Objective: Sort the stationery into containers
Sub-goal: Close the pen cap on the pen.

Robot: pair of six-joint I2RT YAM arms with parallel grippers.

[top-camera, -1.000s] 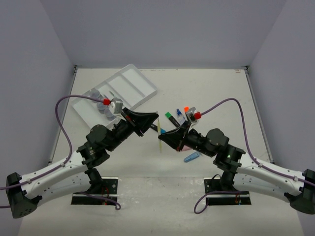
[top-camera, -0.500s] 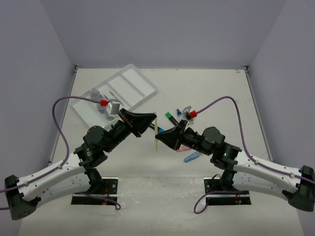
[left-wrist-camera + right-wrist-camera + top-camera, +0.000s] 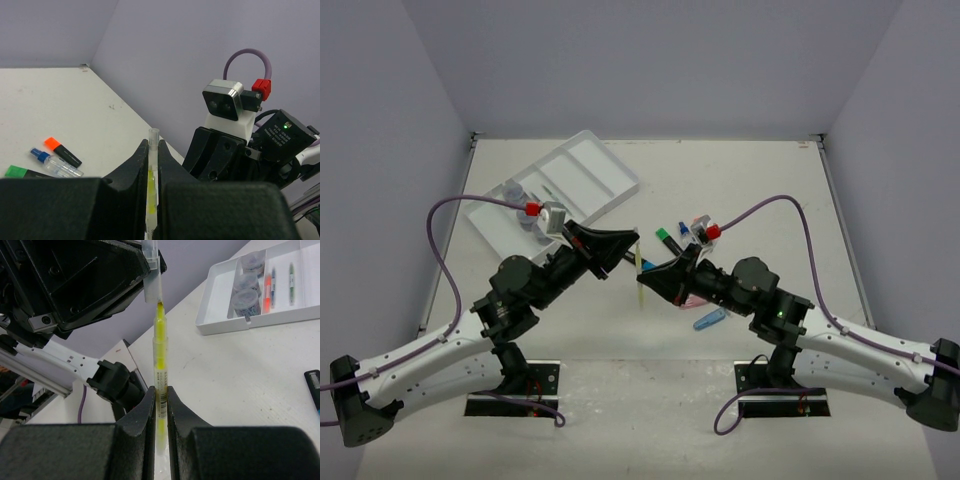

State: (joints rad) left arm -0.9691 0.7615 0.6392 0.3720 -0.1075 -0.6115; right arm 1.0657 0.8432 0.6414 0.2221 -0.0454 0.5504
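Top view: above the bench (image 3: 740, 190), the left gripper (image 3: 632, 247) and right gripper (image 3: 646, 278) meet on one yellow pen (image 3: 640, 296), held upright near the white tray (image 3: 582, 160).

Left wrist view: the left jaws pinch the pen's clear cap (image 3: 153, 137).

Right wrist view: the right jaws pinch the barrel, and the yellow tip shows just below the cap.

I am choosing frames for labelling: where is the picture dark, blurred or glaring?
Top view: even light, no glare. Left wrist view: the left hand's fingers are near, dark, featureless. Right wrist view: the yellow pen is sharp; the white tray looks bright.
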